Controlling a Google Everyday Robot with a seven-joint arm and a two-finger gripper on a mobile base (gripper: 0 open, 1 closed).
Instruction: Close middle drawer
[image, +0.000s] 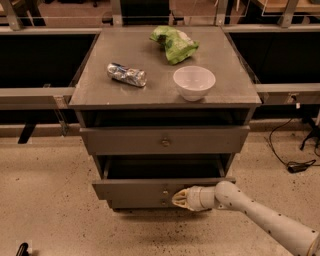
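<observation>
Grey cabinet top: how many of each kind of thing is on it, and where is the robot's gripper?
Crushed silver can: 1
White round bowl: 1
Crumpled green bag: 1
Total: 3
The gripper is low down, at the dull-grey front of the open middle drawer.

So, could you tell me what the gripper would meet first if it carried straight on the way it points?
The front of the middle drawer, just right of its knob. The gripper sits low at that front and looks nearly against it, though depth is unclear.
</observation>
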